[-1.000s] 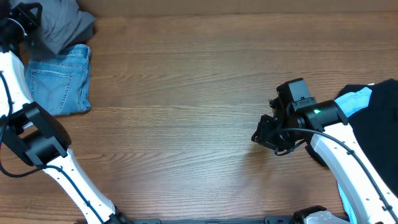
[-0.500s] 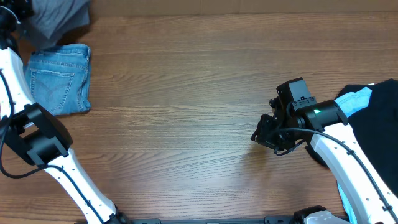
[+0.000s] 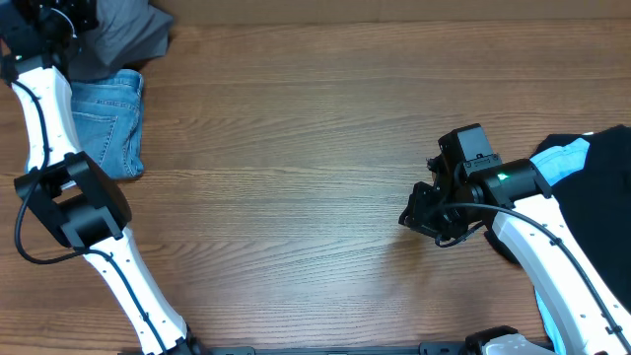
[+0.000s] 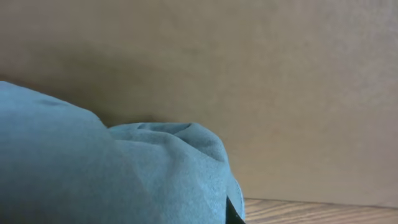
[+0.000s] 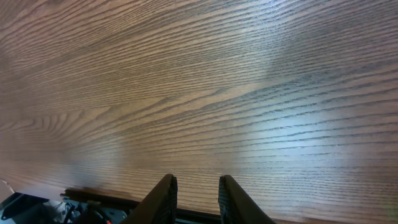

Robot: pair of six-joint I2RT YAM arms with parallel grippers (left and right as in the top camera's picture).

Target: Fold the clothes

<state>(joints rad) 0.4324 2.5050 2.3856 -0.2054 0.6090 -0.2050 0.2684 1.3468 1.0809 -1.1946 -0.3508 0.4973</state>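
The tabletop (image 3: pixel 296 177) is bare wood across its whole middle, from the denim (image 3: pixel 110 118) at the far left to the right pincer (image 3: pixel 414 213), so most of the open room lies there. The denim lies flat near the left edge, and the left arm's white forearm crosses its left part. Above it, in the back left corner, the grey shorts (image 3: pixel 133 35) hang from the left pincer, held up above the tabletop. On the far right a black garment (image 3: pixel 603 197) fills the edge of the overhead view, with a sky-blue garment (image 3: pixel 562 158) showing at its left side, just beside the right arm.

The left pincer (image 3: pixel 61 15) is at the back left corner, closed on the shorts. In its wrist view the shorts (image 4: pixel 93 168) bulge close to the lens, a tan backdrop (image 4: pixel 280 81) stands behind, and a strip of tabletop shows at the lower right.

The right pincer (image 5: pixel 194 182) hovers over bare wood, its two fingers a little apart with nothing between them.

Against a second ago, the shorts have shifted right, and the left arm's elbow has swung up and to the right, so that its forearm now covers part of the denim. The right arm, the denim and the right-hand pile lie as before.
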